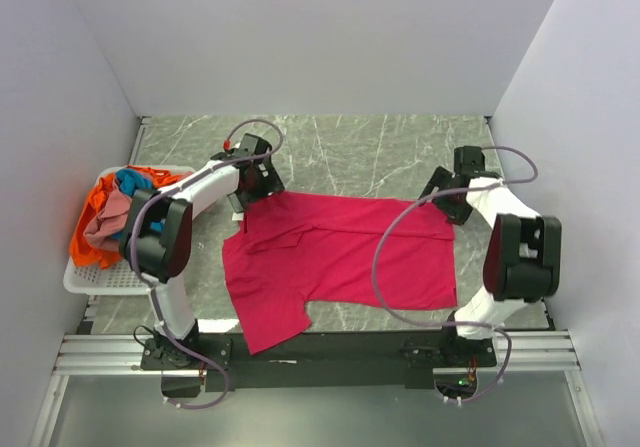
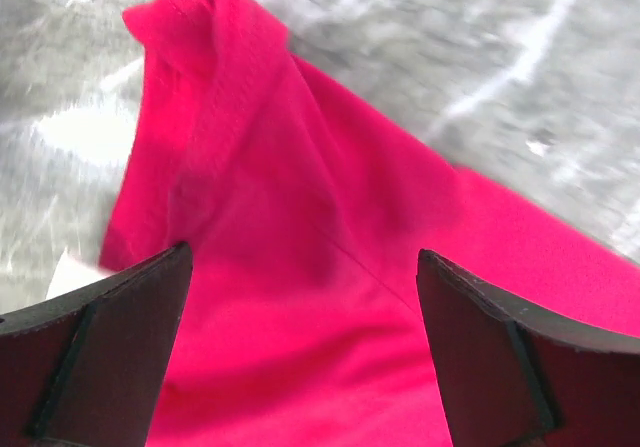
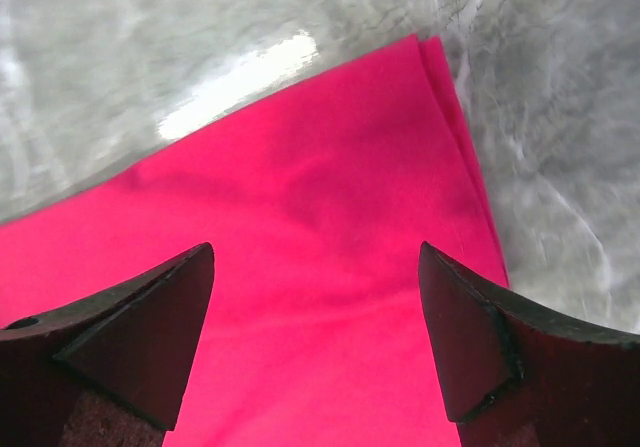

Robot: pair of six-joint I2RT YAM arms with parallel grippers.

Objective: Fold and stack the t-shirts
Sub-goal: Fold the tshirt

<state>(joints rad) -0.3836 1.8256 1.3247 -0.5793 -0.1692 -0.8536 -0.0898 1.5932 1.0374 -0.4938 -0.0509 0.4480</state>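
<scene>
A magenta-pink t-shirt [image 1: 340, 257] lies spread on the grey marble table, sleeves to the left, hem to the right. My left gripper [image 1: 258, 192] is open above its far left sleeve corner; in the left wrist view the sleeve and shoulder [image 2: 300, 247] fill the space between the fingers. My right gripper [image 1: 447, 205] is open above the far right hem corner, which shows in the right wrist view [image 3: 330, 197]. Neither holds cloth. Orange, teal-blue and dusty pink shirts [image 1: 108, 217] are piled in the basket.
A white slatted basket [image 1: 95, 282] stands at the table's left edge against the left wall. White walls close in the left, back and right. A metal rail [image 1: 320, 352] with the arm bases runs along the near edge.
</scene>
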